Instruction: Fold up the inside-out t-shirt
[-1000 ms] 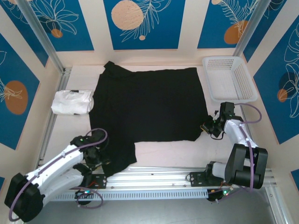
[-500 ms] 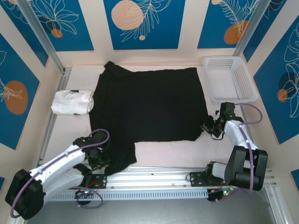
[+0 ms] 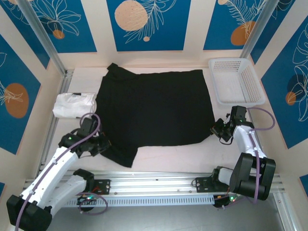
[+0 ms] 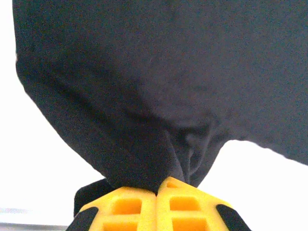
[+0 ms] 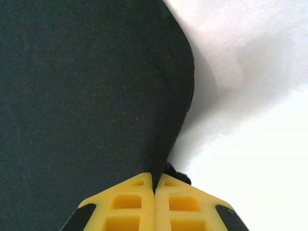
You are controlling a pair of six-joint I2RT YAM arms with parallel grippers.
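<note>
left gripper [image 4: 158, 185] pinched closed, arm extended forward, right gripper [image 5: 155, 182] closed, elbow bent

Looks like a robot lab cell. Has blue leaf-print panels [image 3: 147, 24], aluminium posts [image 3: 41, 36] and a metal rail [image 3: 159, 187] edging a white table [image 3: 163, 156].

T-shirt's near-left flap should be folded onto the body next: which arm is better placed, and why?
Left, probably: the left gripper is shut on that flap of the t-shirt; the right gripper pinches the opposite near corner.

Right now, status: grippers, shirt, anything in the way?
Left gripper shut on t-shirt near-left corner; right gripper shut on near-right corner. Unfolded, mostly flat. White garment alongside, left.
</note>
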